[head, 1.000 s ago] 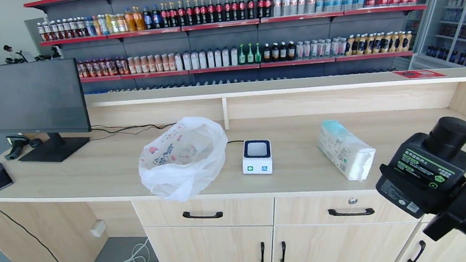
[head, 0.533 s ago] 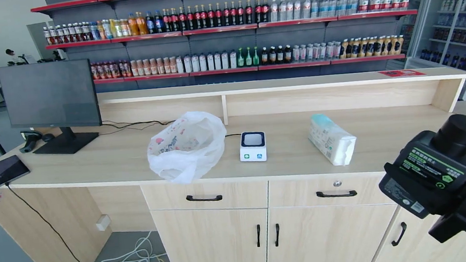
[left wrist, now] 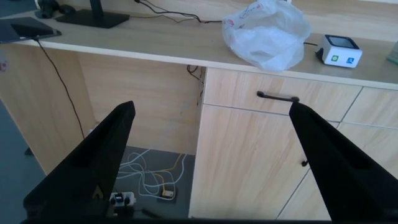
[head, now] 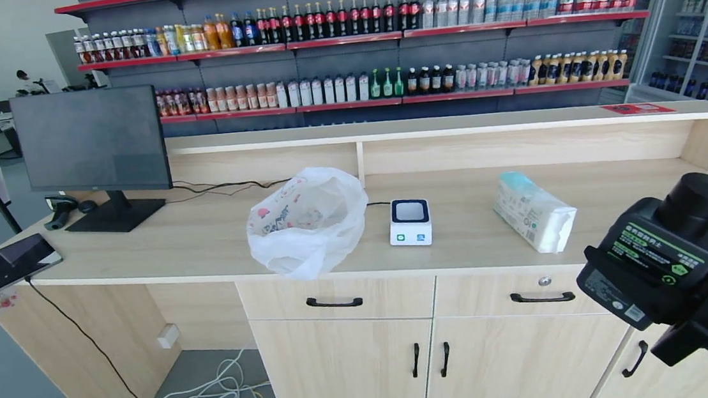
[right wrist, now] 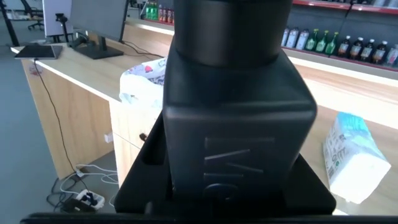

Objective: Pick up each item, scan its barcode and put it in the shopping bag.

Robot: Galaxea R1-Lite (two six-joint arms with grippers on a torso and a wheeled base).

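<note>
Black boxy pump bottle (head: pixel 649 261) sits clamped in right pincer (head: pixel 691 317); left pincer (left wrist: pixel 208 111) gapes wide.

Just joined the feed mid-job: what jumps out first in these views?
The black pump bottle clamped in the right gripper looms nearest, on the robot's right. Beyond it on the counter, the white shopping bag stands open beside the scanner, with a tissue pack to the scanner's right.
</note>
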